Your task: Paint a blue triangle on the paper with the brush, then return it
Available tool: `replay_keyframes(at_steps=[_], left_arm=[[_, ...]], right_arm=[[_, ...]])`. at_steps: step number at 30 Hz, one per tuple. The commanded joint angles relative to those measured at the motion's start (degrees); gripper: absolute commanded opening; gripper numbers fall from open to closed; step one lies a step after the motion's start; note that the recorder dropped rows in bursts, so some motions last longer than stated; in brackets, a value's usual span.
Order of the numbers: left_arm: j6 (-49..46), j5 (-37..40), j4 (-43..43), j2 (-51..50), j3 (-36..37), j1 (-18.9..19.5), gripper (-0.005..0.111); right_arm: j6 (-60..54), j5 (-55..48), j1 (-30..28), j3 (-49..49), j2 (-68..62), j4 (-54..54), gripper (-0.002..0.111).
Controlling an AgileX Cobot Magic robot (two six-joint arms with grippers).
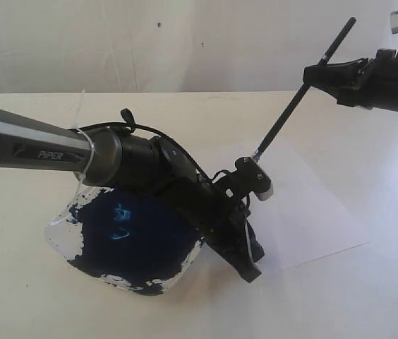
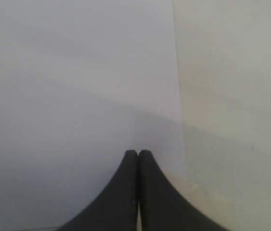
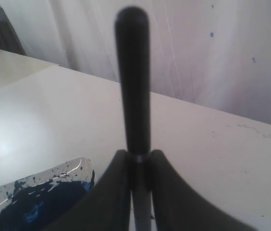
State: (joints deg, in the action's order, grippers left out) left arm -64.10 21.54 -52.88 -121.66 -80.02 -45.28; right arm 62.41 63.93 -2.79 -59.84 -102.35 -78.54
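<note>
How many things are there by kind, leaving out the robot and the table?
Brush: 1
Paper: 1
Paint dish: 1
Total: 3

White "PiPER" lettering on the grey left arm link (image 1: 40, 150), no other readable text

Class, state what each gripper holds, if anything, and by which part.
The right gripper grips the brush by the upper part of its black handle. The left gripper is shut, holding nothing, over the paper.
</note>
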Motion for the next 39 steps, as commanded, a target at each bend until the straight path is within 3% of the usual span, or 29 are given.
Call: replay_keyframes(at_steps=[1, 25, 39], left_arm=[[-0.16, 1.49, -0.87, -0.06, 0.05, 0.0, 0.0], [-0.16, 1.49, -0.63, -0.06, 0.05, 0.0, 0.0], [-0.16, 1.59, -0.65, -0.06, 0.05, 0.0, 0.0]], right_arm=[[-0.79, -0.32, 0.08, -0.04, -0.1, 0.3, 0.0], [-0.79, -4.64, -0.07, -0.04, -0.1, -3.42, 0.0], [-0.79, -5.05, -3.46, -0.04, -0.1, -3.68, 0.0]])
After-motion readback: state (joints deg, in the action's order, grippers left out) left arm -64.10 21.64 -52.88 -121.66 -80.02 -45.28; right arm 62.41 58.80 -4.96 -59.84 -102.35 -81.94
